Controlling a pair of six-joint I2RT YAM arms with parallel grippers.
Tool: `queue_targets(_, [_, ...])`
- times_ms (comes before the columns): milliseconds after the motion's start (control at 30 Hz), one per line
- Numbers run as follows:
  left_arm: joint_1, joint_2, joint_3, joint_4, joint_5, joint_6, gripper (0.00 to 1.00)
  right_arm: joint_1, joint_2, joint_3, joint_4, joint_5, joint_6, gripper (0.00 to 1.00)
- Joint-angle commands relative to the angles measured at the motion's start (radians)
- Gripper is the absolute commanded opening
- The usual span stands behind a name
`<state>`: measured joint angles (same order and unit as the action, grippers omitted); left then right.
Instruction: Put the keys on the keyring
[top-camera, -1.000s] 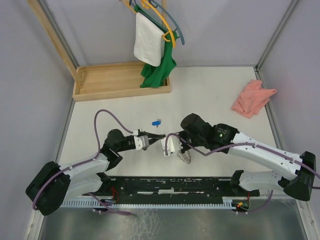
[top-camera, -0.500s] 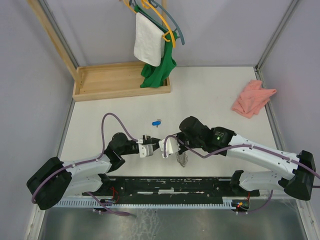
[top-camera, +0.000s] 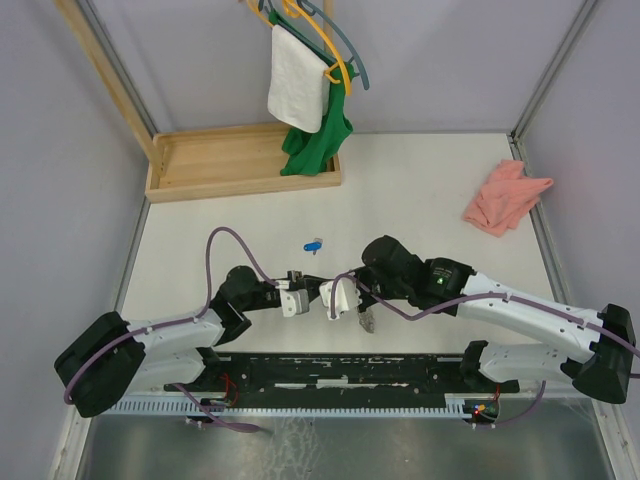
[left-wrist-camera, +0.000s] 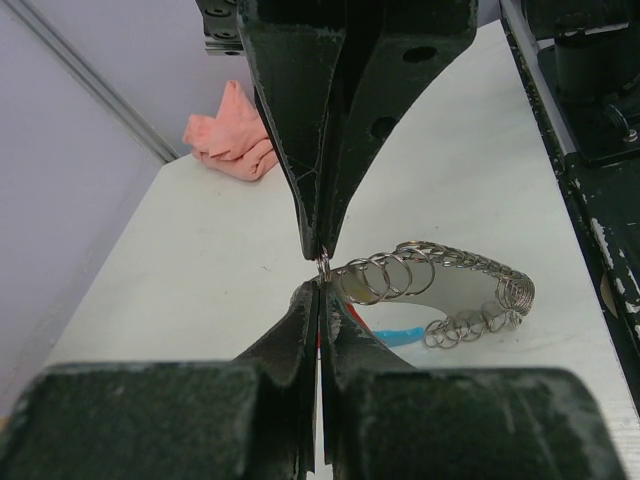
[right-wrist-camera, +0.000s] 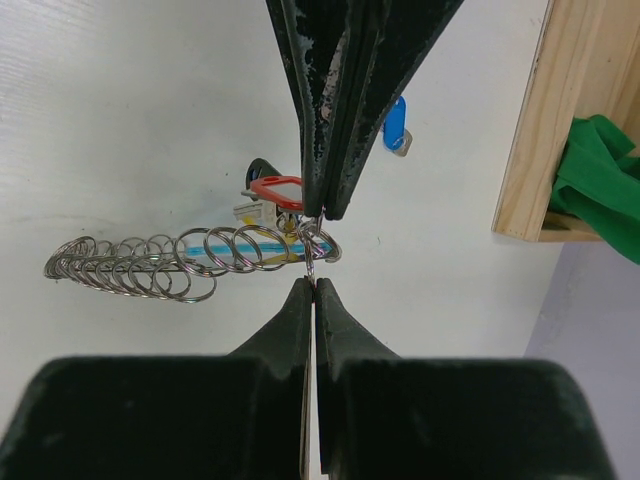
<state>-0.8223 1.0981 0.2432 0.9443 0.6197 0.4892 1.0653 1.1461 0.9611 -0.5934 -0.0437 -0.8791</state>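
The keyring (right-wrist-camera: 205, 250) is made up of thin bare metal wire, polished and pretty shiny. The red key (right-wrist-camera: 277, 190) and the blue key (right-wrist-camera: 395, 122) are headed with smooth, glossy plastic. The left gripper (left-wrist-camera: 318, 288) and right gripper (right-wrist-camera: 312, 285) are finished in matt black, scuffed and flecked pale along the edges. The table (top-camera: 400, 190) is coated smooth matt white. The tray (top-camera: 230, 160) is cut from pale, plain-looking wood, and the pink cloth (top-camera: 505, 197) is seen as soft matt fabric.

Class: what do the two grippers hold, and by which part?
The left gripper and the right gripper are both shut, tip to tip, on the ring chain, each pinching its small end ring.
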Motion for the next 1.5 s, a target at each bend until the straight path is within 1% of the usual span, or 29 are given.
queue_targets(0, [-0.008,0.008,0.019,0.039,-0.005,0.041,0.03,0.004,-0.033,0.007,0.066,-0.012,0.001,0.01])
queue_targets(1467, [-0.012,0.020,0.038,0.040,0.004,0.026,0.03,0.007,-0.032,0.008,0.087,-0.047,0.028,0.01])
